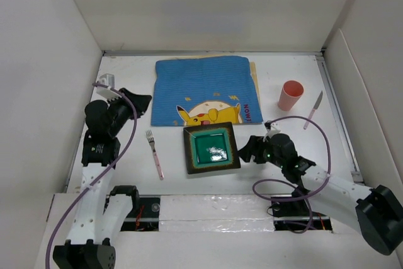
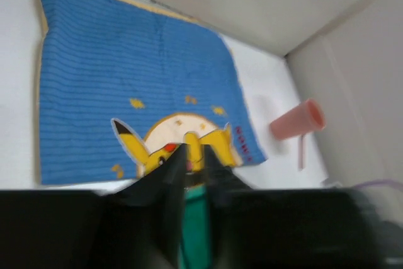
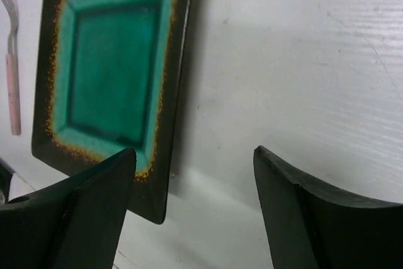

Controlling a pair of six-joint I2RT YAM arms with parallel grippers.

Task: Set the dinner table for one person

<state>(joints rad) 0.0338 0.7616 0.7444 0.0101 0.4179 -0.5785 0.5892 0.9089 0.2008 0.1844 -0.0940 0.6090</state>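
dinner table - flat beneath both grippers | right gripper - jaws wide, empty; straddling right edge of green plate | left gripper - jaws slightly open, holding nothing; beside blue mat

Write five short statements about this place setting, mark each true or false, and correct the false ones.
1. The fork lies left of the plate. True.
2. The cup stands on the blue mat. False: it stands upright on the white dinner table, to the right of the mat.
3. The right pincer is open and empty at the plate's right edge. True.
4. The knife lies next to the fork. False: it lies just right of the cup, on the opposite side of the plate from the fork.
5. The plate is round. False: it is square, green inside with a dark rim.
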